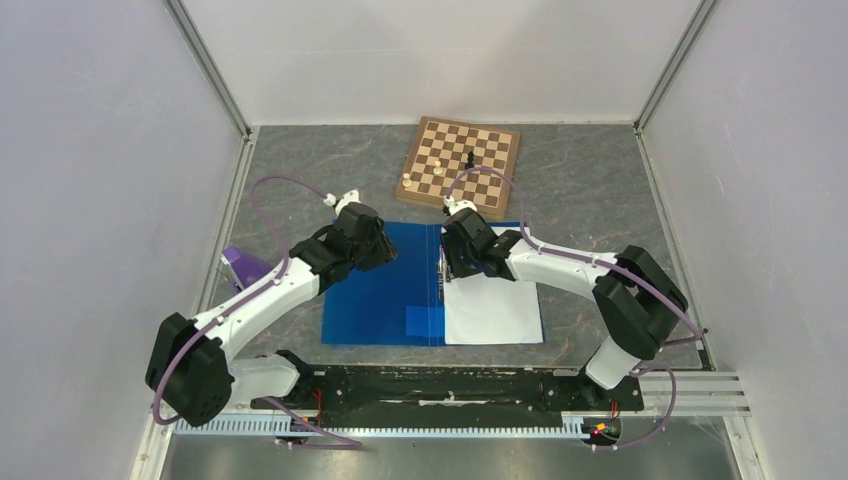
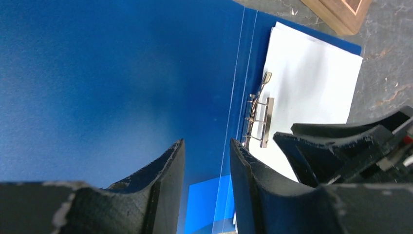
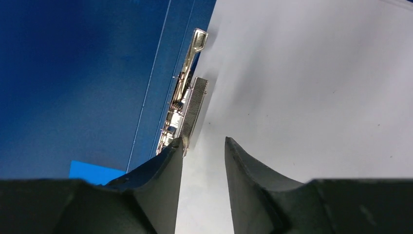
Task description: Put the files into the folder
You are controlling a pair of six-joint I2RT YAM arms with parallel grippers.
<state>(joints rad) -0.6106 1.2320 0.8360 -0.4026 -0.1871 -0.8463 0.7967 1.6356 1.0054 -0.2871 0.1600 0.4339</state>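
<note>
Right tool (image 3: 203, 141) has its jaws partway apart with nothing between them, tips hanging just over the files (image 1: 495, 310), which lie flat on the right-hand half of the open folder (image 1: 370, 290) on the counter (image 1: 590, 200). Left tool (image 2: 207, 144) is gapped and empty too, over the bare blue left flap. What matters imo: the metal clip (image 3: 187, 105) sits on the spine just left of the right tool's tips, long axis running away from the arm bases, so the right arm is clearly nearer. Count: one folder, one paper stack, one clip, two tools, plus one chessboard (image 1: 462, 165) behind.
</note>
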